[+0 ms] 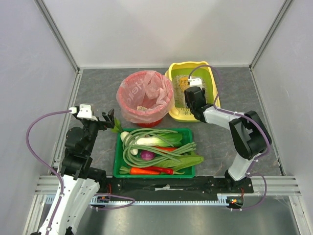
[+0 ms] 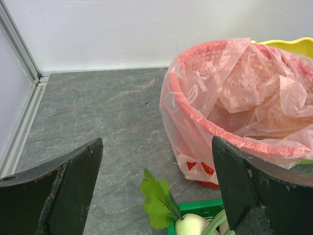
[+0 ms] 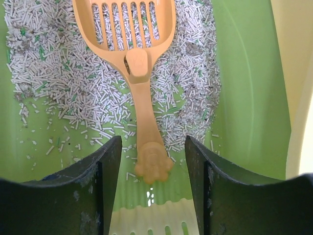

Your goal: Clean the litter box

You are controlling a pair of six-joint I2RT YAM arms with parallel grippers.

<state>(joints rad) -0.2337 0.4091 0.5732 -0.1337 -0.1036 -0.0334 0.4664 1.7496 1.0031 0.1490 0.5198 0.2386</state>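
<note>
The yellow litter box [image 1: 213,93] stands at the back right, with a green lining [image 3: 247,93] and whitish pellet litter [image 3: 68,78]. An orange slotted scoop [image 3: 145,73] lies in the litter and also shows in the top view [image 1: 183,82]. Its paw-shaped handle end points toward my right gripper [image 3: 153,143]. That gripper is inside the box, open, with one finger on each side of the handle end and not touching it. My left gripper [image 2: 156,147] is open and empty, above the table left of the vegetable tray.
A red bin with a pink bag [image 1: 145,97] stands left of the litter box and fills the right of the left wrist view [image 2: 234,103]. A green tray [image 1: 117,161] of vegetables sits in front, with a leaf [image 2: 157,198] over its corner. Enclosure walls surround the table.
</note>
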